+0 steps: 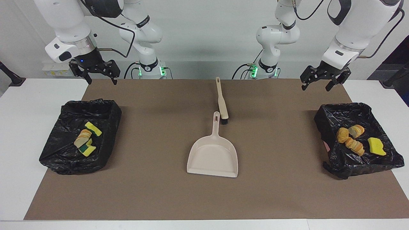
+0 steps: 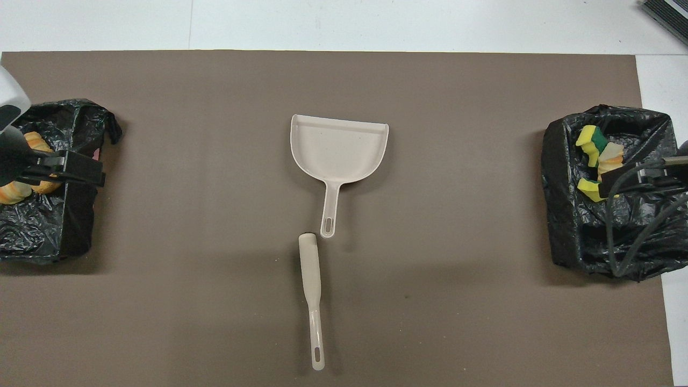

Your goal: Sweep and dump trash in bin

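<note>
The trash lies in two black-lined bins. Bread slices and green-backed sponges (image 1: pixel 87 139) (image 2: pixel 596 156) fill the bin (image 1: pixel 60 153) at the right arm's end. Rolls (image 1: pixel 351 140) (image 2: pixel 19 188) and a yellow sponge (image 1: pixel 376 146) sit in the bin (image 1: pixel 332 118) at the left arm's end. A beige dustpan (image 1: pixel 213 156) (image 2: pixel 337 145) and brush (image 1: pixel 221 100) (image 2: pixel 312 290) lie mid-mat, untouched. My left gripper (image 1: pixel 315 87) (image 2: pixel 88 171) hangs open and empty, high over the mat by its bin. My right gripper (image 1: pixel 102 80) (image 2: pixel 618 183) waits open and empty, raised by the other bin.
The brown mat (image 1: pixel 153 191) covers most of the white table (image 1: pixel 19 127). The brush's bristle end almost touches the dustpan's handle. Cables trail from the right arm's wrist over its bin in the overhead view.
</note>
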### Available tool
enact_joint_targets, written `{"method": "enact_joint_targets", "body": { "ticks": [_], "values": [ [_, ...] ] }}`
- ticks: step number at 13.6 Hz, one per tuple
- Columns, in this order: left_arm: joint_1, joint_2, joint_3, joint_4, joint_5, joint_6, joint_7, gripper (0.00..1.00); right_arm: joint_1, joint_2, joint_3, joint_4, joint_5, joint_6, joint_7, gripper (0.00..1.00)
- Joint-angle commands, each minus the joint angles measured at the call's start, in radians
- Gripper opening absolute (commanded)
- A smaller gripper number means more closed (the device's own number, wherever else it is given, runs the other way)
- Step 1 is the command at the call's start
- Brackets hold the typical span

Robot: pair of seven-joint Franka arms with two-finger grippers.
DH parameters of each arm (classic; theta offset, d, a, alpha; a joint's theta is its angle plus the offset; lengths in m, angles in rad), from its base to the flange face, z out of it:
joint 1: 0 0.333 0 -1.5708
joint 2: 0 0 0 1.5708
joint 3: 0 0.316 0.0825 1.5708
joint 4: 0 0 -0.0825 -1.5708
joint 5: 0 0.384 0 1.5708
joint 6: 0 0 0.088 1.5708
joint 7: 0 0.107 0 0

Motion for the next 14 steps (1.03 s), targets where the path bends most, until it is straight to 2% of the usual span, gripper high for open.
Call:
{"method": "enact_joint_targets", "body": {
  "ticks": [1,4,14],
  "values": [
    [0.032,-0.018,-0.009,0.021,0.004,-0.016,0.017,1.00,-0.011,-0.024,0.008,-0.025,-0.002,-0.009,0.012,1.00],
    [0.031,-0.052,-0.006,-0.011,0.004,-0.019,0.037,1.00,-0.011,-0.024,0.008,-0.025,-0.002,-0.009,0.012,1.00],
    [0.032,-0.050,-0.006,-0.010,0.004,-0.002,0.019,1.00,-0.011,-0.024,0.008,-0.025,-0.002,-0.009,0.012,1.00]
  ]
}}
